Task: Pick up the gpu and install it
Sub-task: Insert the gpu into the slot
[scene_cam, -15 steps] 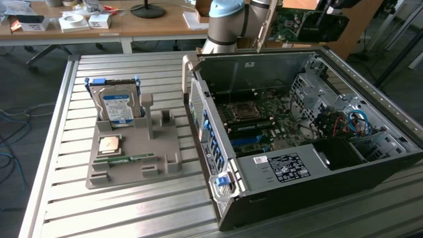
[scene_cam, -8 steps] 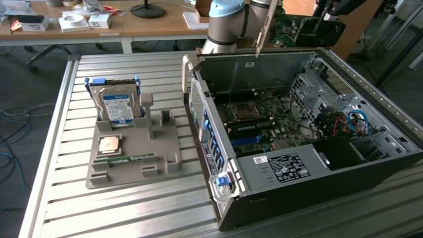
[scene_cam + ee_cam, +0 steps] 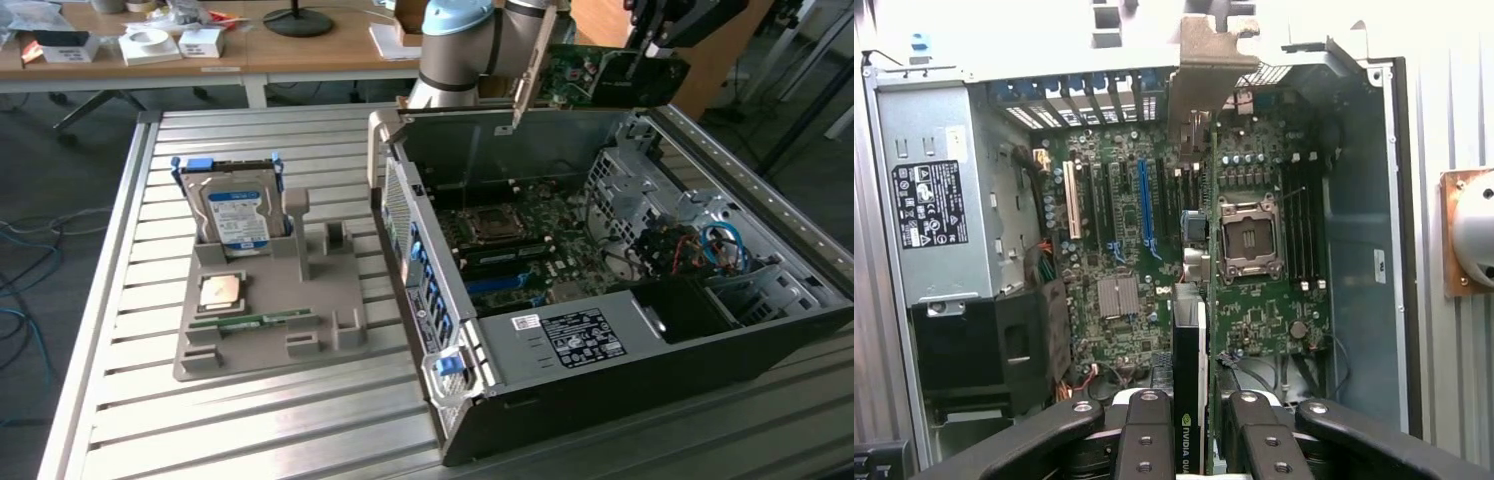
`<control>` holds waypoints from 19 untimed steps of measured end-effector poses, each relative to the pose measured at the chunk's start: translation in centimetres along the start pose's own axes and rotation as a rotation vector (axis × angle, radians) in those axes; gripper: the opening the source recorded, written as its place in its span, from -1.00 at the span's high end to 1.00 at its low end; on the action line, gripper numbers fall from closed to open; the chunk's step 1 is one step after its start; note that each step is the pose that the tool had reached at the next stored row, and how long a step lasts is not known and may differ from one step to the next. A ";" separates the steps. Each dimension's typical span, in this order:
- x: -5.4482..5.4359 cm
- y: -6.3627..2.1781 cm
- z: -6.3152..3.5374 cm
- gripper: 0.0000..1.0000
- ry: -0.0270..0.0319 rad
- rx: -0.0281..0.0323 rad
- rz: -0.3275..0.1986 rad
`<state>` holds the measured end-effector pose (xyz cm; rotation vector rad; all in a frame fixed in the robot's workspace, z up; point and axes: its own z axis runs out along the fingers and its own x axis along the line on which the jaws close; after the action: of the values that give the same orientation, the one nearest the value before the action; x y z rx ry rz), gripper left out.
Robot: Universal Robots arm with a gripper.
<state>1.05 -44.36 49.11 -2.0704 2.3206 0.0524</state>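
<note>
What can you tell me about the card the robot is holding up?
The graphics card is a thin, flat green circuit board with a pale metal bracket at one end and a black cover. The gripper clamps it from both sides, holding it on edge in the air above the open computer case.
</note>
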 end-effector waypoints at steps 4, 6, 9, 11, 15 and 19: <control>0.0 0.00 0.53 0.47 0.0001 -0.0001 0.000; 0.0 0.00 0.79 0.47 0.0001 0.0000 0.000; 0.1 0.00 1.21 0.47 0.0000 0.0000 0.000; 0.1 0.00 1.50 0.47 0.0001 0.0000 0.000; 0.1 -0.01 2.10 0.47 0.0002 0.0000 0.000; 0.1 -0.01 2.73 0.47 0.0003 -0.0001 0.000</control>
<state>1.05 -44.36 46.37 -2.0705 2.3208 0.0521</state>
